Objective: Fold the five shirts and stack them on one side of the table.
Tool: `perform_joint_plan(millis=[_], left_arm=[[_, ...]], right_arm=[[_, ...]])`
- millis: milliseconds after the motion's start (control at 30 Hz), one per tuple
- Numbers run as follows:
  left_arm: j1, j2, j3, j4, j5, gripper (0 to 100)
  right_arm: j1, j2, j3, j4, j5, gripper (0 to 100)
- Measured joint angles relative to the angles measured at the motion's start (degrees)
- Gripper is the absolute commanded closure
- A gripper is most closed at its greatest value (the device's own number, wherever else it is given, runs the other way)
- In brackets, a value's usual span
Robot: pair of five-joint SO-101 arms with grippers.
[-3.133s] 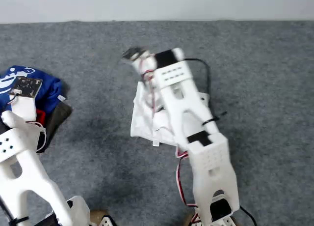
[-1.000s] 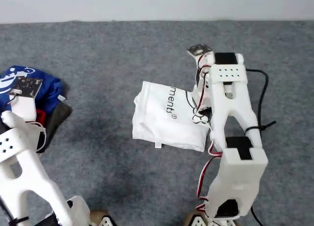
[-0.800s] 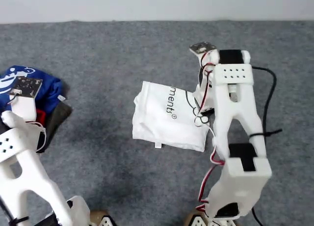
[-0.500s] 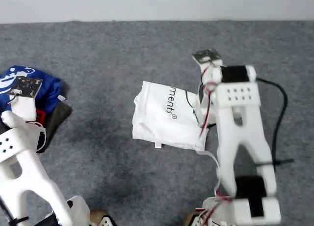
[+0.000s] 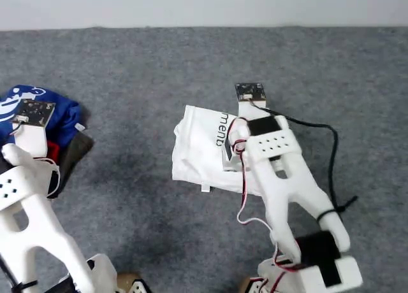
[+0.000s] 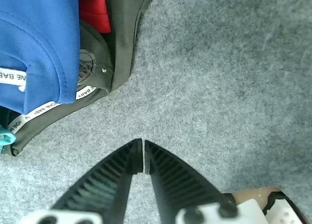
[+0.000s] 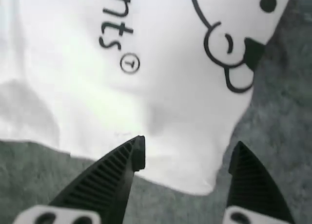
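A folded white shirt (image 5: 201, 150) with black print lies mid-table. My right arm (image 5: 271, 146) leans over its right half. In the right wrist view the right gripper (image 7: 190, 158) stands open just above the white shirt (image 7: 161, 63), near its front edge, with nothing between its fingers. At the table's left edge lies a pile of shirts: a blue shirt (image 5: 60, 111) on top, a red one (image 6: 92, 9) and a dark one (image 5: 76, 150) under it. My left arm (image 5: 29, 172) stands over that pile. The left gripper (image 6: 144, 156) is shut and empty above bare carpet beside the dark shirt (image 6: 117, 39).
Grey carpet (image 5: 127, 70) covers the whole table. A pale wall runs along the far edge. Open carpet lies between the pile and the white shirt, and to the right of the right arm.
My right arm has swung from above the white shirt's middle to above its right half and come nearer the front. The shirt and the left arm have not moved.
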Motion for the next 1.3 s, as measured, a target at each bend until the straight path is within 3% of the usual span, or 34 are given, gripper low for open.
perform_joint_plan(millis=[633, 867, 1300], left_arm=[[0.00, 0.00, 0.00, 0.00, 0.00, 98], [0.00, 0.00, 0.00, 0.00, 0.00, 98], [0.00, 0.00, 0.00, 0.00, 0.00, 98]], right_arm=[[4.13, 16.88, -1.23, -9.93, -1.23, 72.3], [4.22, 21.10, -6.86, -4.57, -2.02, 99.6], [6.24, 21.27, -8.00, 1.41, 16.97, 98.9]])
